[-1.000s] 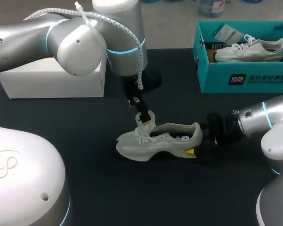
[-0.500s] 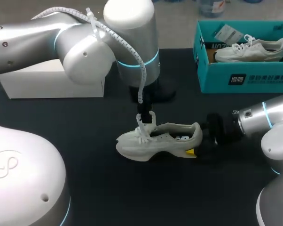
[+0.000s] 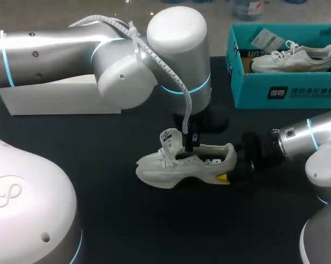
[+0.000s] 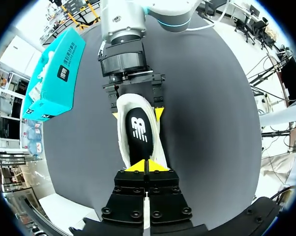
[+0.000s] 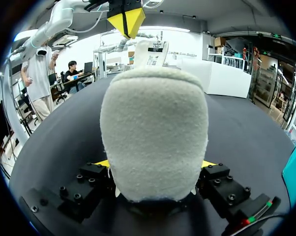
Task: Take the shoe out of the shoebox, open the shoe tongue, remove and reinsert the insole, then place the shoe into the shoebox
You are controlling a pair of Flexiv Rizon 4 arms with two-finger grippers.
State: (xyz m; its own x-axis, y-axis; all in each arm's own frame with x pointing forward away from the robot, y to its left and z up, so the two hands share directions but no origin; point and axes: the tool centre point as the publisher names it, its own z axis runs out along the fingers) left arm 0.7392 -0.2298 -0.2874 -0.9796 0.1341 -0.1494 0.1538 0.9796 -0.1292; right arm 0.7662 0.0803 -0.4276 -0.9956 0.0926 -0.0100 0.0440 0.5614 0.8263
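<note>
- Shoe [image 3: 182, 165] upright on dark table [image 3: 99, 154], heel clamped between right gripper [image 5: 155, 164] fingers.
- Left gripper [image 4: 148, 166] tips pressed together, empty, above black insole [image 4: 139, 132].
- Toe hidden beneath left gripper in left wrist view.

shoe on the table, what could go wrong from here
1. The left gripper hangs over the insole with its tips together; going down like that, it may press the insole flat rather than grab it.
2. The right gripper clamps the shoe only at the heel, so pulling the insole could lift the toe.
3. The raised tongue stands beside the left gripper and could get snagged or flop back.
</note>
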